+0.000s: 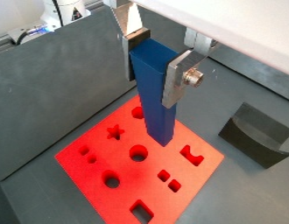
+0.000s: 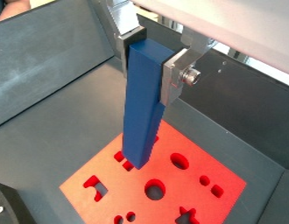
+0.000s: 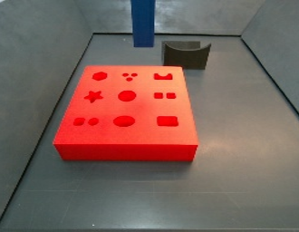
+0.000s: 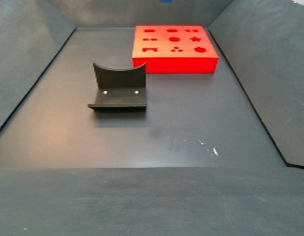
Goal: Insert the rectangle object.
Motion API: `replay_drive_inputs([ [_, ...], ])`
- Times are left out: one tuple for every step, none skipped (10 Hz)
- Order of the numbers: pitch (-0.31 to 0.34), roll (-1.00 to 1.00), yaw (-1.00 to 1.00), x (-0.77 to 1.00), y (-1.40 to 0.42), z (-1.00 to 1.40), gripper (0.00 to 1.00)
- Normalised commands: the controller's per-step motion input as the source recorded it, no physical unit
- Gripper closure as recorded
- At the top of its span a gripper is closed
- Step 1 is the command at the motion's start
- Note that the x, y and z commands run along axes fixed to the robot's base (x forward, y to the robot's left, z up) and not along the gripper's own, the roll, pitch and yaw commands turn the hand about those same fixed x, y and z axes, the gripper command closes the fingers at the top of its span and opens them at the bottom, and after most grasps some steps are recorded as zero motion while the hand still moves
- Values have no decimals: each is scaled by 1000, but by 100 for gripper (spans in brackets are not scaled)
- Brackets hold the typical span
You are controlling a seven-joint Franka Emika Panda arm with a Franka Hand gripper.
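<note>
My gripper [image 1: 153, 66] is shut on the rectangle object, a long blue bar [image 1: 157, 101], near its upper end, and holds it upright. The silver fingers [image 2: 179, 74] press on two opposite sides of the bar [image 2: 141, 114]. The bar's lower end hangs in the air above the flat red block with shaped holes [image 1: 123, 171], which also shows in the wrist view from the opposite side [image 2: 217, 197]. In a side view only the bar [image 3: 142, 23] shows, above the red block's [image 3: 128, 136] far edge; the gripper is out of frame. The bar is out of view but for its lower tip in a side view of the red block [image 4: 198, 55].
A dark grey block with a curved notch [image 3: 186, 54] stands on the floor beside the red block and shows in other views [image 4: 118, 89] [image 1: 258, 131]. Grey walls [image 3: 55, 36] enclose the dark floor [image 4: 167, 138].
</note>
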Motion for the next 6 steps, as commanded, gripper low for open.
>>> replay_drive_inputs([
  [0, 0, 0, 180, 0, -14, 100],
  [0, 0, 9, 526, -77, -206, 100],
  [0, 0, 0, 849, -89, -280, 100],
  [1, 27, 0, 1000, -71, -329, 100],
  [0, 0, 0, 1000, -217, -320, 100],
  [0, -63, -6, 1000, -289, -269, 100],
])
